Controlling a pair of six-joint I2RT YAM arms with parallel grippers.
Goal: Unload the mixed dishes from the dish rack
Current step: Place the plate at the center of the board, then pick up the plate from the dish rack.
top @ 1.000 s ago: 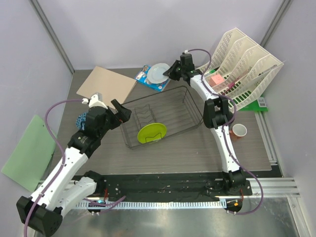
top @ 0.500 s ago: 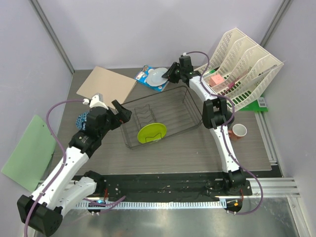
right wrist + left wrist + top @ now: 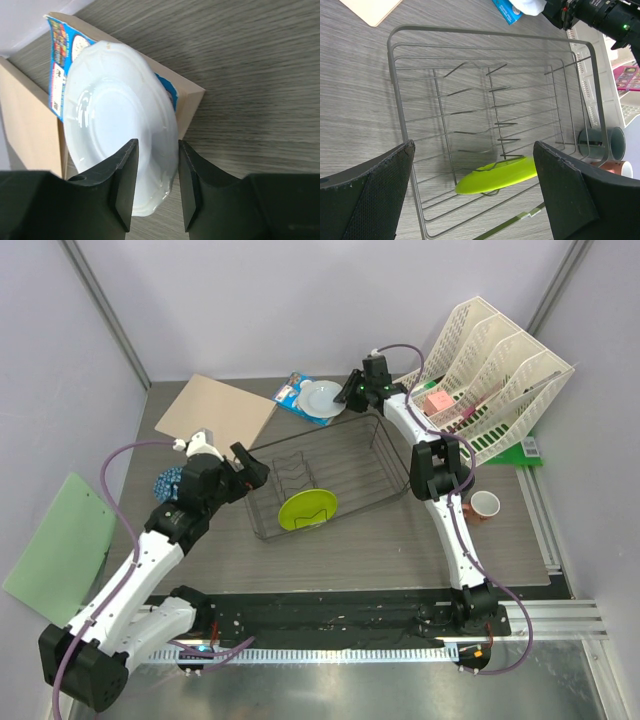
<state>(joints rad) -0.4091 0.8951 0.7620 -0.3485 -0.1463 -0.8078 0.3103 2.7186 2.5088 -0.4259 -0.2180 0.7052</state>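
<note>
White plate (image 3: 120,125), scalloped at the rim, has its edge in the right gripper (image 3: 155,185), whose fingers are opening around that rim. Seen from overhead, the right arm reaches past the far side of the dish rack (image 3: 395,455) and is releasing the plate at a blue snack packet (image 3: 296,392) on the worktop (image 3: 400,540). Over the last second the plate has sunk and tipped flatter, from hanging above the packet to sitting very near or on it; whether it touches cannot be told. That suggests this plate is being set down outside the rack, as the gripper has opened to let go. The left gripper (image 3: 243,465) hovers with its fingers spread wide and nothing between them, just beside the rack's left end, and has barely shifted. One dish remains inside: a lime-green plate (image 3: 497,175) stands tilted among the wire prongs near the front. A grey mug (image 3: 602,142) and a salmon-pink cup (image 3: 484,506) already sit on the worktop beyond the rack's right side. The green plate looks like the last item to unload.
</note>
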